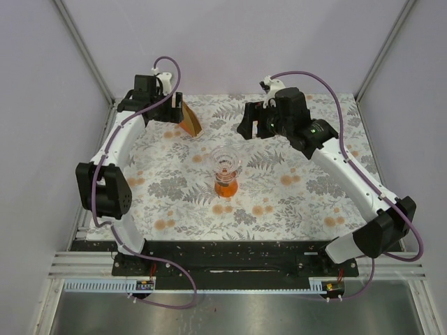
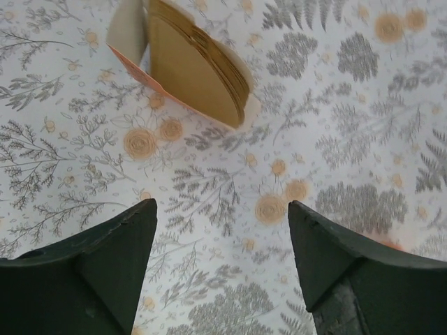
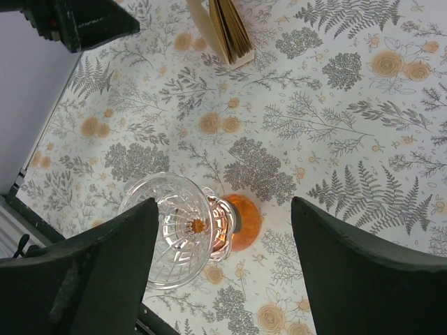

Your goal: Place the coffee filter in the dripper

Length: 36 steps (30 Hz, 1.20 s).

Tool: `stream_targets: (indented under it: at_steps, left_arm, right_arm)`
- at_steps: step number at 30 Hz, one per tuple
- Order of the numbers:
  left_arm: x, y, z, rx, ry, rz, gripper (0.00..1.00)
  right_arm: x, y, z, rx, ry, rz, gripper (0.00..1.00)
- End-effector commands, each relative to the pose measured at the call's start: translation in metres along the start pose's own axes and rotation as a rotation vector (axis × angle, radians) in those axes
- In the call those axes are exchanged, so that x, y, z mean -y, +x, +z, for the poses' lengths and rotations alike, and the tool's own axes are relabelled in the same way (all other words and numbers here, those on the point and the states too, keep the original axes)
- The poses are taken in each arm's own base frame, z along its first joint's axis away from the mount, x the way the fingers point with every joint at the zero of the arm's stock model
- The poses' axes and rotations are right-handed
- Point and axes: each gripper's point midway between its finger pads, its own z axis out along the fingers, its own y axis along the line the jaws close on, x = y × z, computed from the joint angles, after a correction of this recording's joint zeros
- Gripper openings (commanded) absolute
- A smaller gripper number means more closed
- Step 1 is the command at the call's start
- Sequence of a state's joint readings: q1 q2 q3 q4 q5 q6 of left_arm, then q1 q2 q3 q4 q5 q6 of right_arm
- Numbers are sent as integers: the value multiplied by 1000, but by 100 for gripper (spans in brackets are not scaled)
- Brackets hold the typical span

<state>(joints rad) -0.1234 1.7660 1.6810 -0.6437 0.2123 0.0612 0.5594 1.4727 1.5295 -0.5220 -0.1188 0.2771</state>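
Observation:
The dripper (image 1: 225,171) stands upright mid-table, a clear ribbed cone on an orange base. In the right wrist view the dripper (image 3: 178,230) shows no paper inside. I cannot pick out a single coffee filter; only a thick bundle of brown filters (image 2: 195,66) stands in its orange holder (image 2: 136,66) at the back left (image 1: 189,120). My left gripper (image 2: 222,209) is open and empty a short way in front of the bundle, not touching it (image 1: 174,112). High above the table and behind the dripper, my right gripper (image 3: 223,206) hangs open and empty (image 1: 248,125).
A floral cloth (image 1: 293,202) covers the table. White walls with metal posts close in the left, back and right sides. The black base rail (image 1: 223,255) runs along the near edge. The left arm's gripper body (image 3: 84,21) shows at the right wrist view's top left.

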Motion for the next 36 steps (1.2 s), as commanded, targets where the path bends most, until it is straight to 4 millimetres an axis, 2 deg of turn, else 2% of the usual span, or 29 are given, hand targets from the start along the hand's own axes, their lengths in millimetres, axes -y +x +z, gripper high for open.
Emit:
stream_targets:
  at_steps: [1, 5, 9, 12, 14, 19, 25, 31, 36]
  left_arm:
    - [-22, -58, 15, 235, -122, -227, 80]
    - [-43, -58, 53, 208, -217, -343, 80]
    - [-49, -37, 99, 108, -228, -428, 82]
    - [-59, -20, 125, 55, -255, -482, 81]
    - [-63, -13, 137, 38, -265, -514, 77]
    - [-65, -9, 143, 32, -266, -513, 61]
    - [-62, 8, 155, -11, -247, -507, 37]
    - [-56, 10, 148, -25, -199, -492, 0]
    - [-52, 2, 121, -14, -137, -422, 0]
  right_arm:
    - [5, -4, 0, 15, 19, -45, 84]
    - [10, 1, 3, 8, 28, -70, 84]
    - [19, 6, 4, -1, 57, -95, 85]
    - [23, 10, 6, -9, 73, -105, 85]
    - [24, 12, 6, -12, 78, -110, 85]
    - [28, 15, 6, -19, 89, -124, 85]
    - [28, 16, 13, -24, 83, -123, 86]
    - [26, 16, 12, -23, 75, -120, 85]
    - [24, 13, 4, -13, 75, -114, 85]
